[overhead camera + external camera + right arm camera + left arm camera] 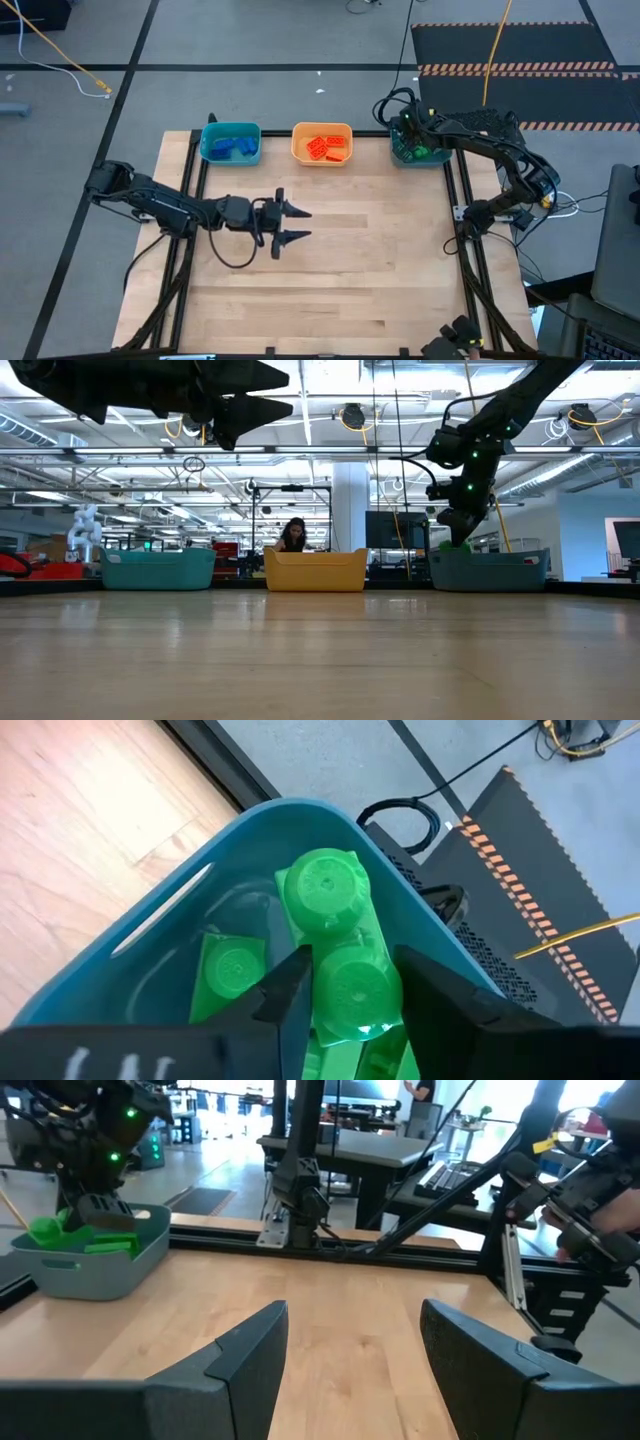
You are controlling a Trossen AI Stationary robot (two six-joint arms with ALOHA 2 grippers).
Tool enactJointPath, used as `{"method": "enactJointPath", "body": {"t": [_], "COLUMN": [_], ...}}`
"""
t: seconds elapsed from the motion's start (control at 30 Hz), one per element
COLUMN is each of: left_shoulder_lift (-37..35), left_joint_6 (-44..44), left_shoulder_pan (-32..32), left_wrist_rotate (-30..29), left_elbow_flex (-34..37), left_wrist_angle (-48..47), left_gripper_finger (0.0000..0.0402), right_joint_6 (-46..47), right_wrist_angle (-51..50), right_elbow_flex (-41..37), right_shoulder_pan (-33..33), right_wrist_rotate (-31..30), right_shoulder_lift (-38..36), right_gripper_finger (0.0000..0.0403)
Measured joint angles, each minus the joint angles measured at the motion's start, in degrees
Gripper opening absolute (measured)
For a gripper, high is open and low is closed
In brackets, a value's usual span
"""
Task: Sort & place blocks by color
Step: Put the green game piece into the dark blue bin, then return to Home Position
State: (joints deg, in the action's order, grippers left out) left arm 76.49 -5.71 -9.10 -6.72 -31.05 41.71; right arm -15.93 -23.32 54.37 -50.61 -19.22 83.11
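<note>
Your left claw hung apart over the pale wood-grain desk. Three rounded plastic trays lined the far edge: teal with blue studded blocks, orange with orange-red blocks, teal with green blocks, where your right claw straddled one green block, grip unclear.

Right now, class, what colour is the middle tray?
Orange, the middle tray holds orange-red blocks; clearest in the high view.

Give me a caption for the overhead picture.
Blue blocks, orange blocks sorted; right tool over the third tray.
</note>
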Motion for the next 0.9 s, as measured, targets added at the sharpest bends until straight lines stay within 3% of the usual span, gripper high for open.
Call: {"method": "enactJointPath", "body": {"t": [0.37,0.6,0.77,0.9], "left_shoulder_lift": [0.0,0.0,0.0,0.0], "left_joint_6": [-1.12,-1.99,-2.12,-2.12], "left_shoulder_pan": [0.08,0.06,0.06,0.06], "left_wrist_rotate": [0.0,0.02,0.02,0.02], "left_elbow_flex": [0.0,0.0,0.0,0.0], "left_wrist_angle": [-1.16,-1.18,-1.21,-1.22], "left_gripper_finger": [0.0232,0.0232,0.0232,0.0232], "right_joint_6": [0.22,0.13,0.18,2.35], "right_wrist_angle": [0.0,-0.19,-0.8,-1.33], "right_elbow_flex": [0.0,0.0,0.0,0.0], "right_shoulder_pan": [-0.07,0.11,0.09,0.19], "right_wrist_rotate": [-2.48,-2.93,3.3,14.69], "right_shoulder_lift": [-0.02,-0.2,-0.79,-3.11], "right_gripper_finger": [0.02,0.0222,0.0223,0.0223]}}
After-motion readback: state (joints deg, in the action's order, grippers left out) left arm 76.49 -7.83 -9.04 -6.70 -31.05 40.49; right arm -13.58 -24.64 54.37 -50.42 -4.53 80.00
